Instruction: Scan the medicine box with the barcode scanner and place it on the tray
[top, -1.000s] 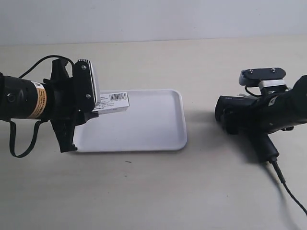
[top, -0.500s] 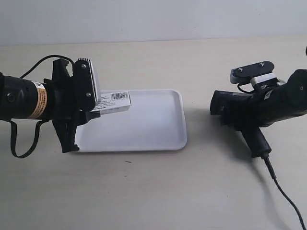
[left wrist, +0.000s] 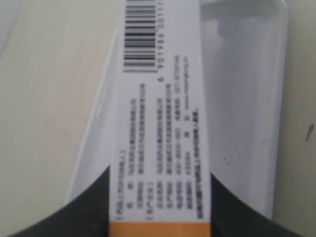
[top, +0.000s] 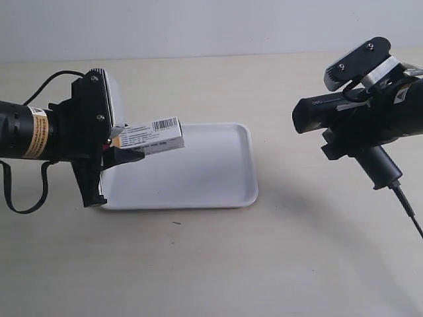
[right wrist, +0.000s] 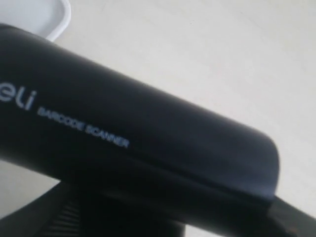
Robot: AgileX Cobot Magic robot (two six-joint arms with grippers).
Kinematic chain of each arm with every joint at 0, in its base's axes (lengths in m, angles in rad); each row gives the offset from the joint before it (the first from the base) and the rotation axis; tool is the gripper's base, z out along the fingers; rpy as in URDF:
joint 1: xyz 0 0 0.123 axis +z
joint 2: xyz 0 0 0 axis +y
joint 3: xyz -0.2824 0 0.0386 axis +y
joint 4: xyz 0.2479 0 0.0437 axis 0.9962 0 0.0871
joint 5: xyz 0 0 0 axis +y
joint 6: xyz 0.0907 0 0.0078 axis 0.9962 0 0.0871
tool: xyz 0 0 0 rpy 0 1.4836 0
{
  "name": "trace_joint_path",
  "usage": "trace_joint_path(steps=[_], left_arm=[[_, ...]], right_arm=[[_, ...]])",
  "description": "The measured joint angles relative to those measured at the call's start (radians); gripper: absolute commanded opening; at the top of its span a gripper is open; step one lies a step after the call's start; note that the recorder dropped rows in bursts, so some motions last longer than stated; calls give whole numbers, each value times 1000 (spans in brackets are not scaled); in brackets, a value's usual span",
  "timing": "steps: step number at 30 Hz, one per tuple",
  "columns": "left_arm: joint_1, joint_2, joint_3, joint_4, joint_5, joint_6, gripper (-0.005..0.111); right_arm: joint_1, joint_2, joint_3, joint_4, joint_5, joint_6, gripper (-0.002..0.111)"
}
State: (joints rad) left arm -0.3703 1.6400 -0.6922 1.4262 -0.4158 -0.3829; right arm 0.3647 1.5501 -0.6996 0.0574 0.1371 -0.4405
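Note:
The white medicine box hangs tilted above the left part of the white tray, barcode end toward the scanner. My left gripper is shut on its orange-banded end. In the left wrist view the medicine box runs straight out from the black fingers over the tray. The black barcode scanner is lifted off the table at the right, head pointing toward the box, with my right gripper shut on it. Up close, the barcode scanner fills the right wrist view and hides the jaws.
The scanner's black cable trails down to the table at the right edge. A black cable loops under the arm at the exterior view's left. A corner of the tray shows in the right wrist view. Beige tabletop lies all around.
The right arm has lifted the scanner off the table and levelled its head toward the box. The left arm has raised and tilted the box, barcode end up.

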Motion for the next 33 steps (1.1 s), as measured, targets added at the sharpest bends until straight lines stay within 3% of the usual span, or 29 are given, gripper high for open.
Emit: trace_joint_path(steps=[8, 15, 23, 26, 29, 33], left_arm=[[0, 111, -16, -50, -40, -6, 0], [0, 227, -104, -147, -32, -10, 0], [0, 335, -168, -201, -32, -10, 1], [0, 357, -169, -201, -30, -2, 16], [0, 360, -169, -201, -24, 12, 46], [0, 360, -169, -202, -22, 16, 91]], right_arm=[[5, 138, 0, 20, -160, 105, 0], [6, 266, 0, 25, -289, 168, 0], [6, 325, -23, 37, -309, 174, 0], [6, 346, -25, 37, -318, 174, 0], [6, 361, -25, 37, -328, 174, 3], [6, 364, -25, 60, -333, 176, 23]])
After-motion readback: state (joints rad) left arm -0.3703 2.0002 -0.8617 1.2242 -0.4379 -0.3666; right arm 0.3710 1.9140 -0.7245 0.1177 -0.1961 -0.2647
